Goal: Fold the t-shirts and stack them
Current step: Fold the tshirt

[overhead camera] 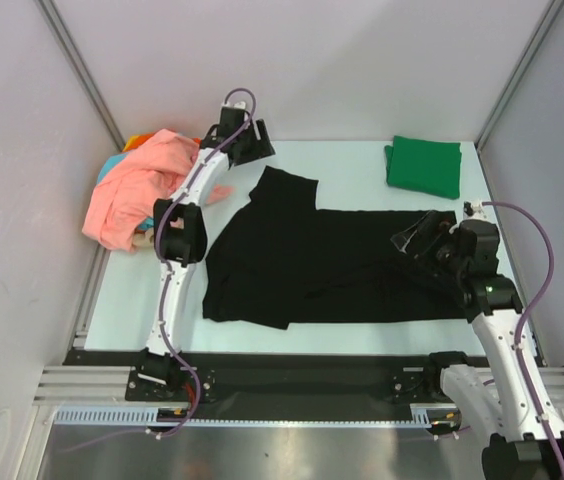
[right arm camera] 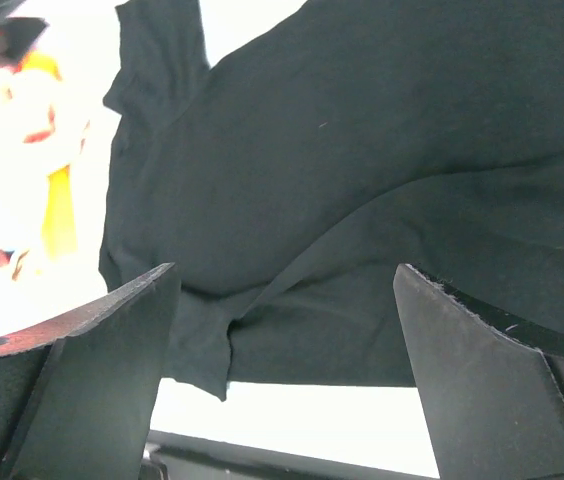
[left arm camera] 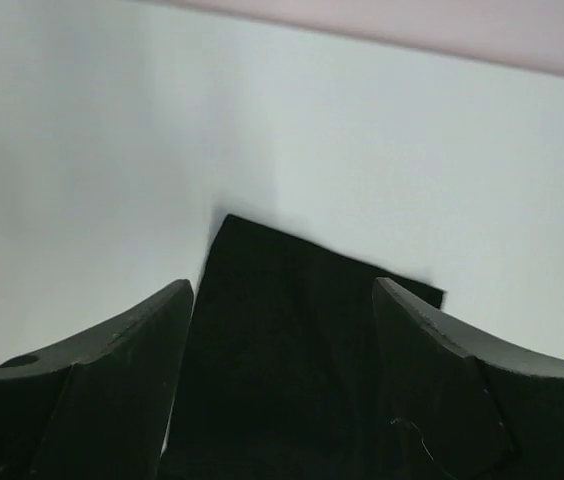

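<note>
So the black t-shirt (overhead camera: 332,265) is spread out flat in the middle of the table (overhead camera: 352,170), long axis running left to right across the front of both arms, with one sleeve (overhead camera: 287,190) poking out toward the far left corner. That sleeve is what matters for the next fold. The left gripper (overhead camera: 254,147) sits just past the sleeve's tip, jaws wide apart with nothing in them, and in its wrist view the sleeve's corner lies right in the gap between the fingers (left arm camera: 142,340), a bit ahead of them. The left arm is clearly the nearer one for that end. The right gripper (overhead camera: 414,236) is over the opposite, right-hand end of the shirt, jaws also spread and empty, with black cloth and a crease filling the space between them in its wrist view; whether it's touching the fabric can't be told. The green t-shirt (overhead camera: 424,166) lies folded at the far right, and a salmon-pink shirt (overhead camera: 137,195) tops the loose heap at far left.
</note>
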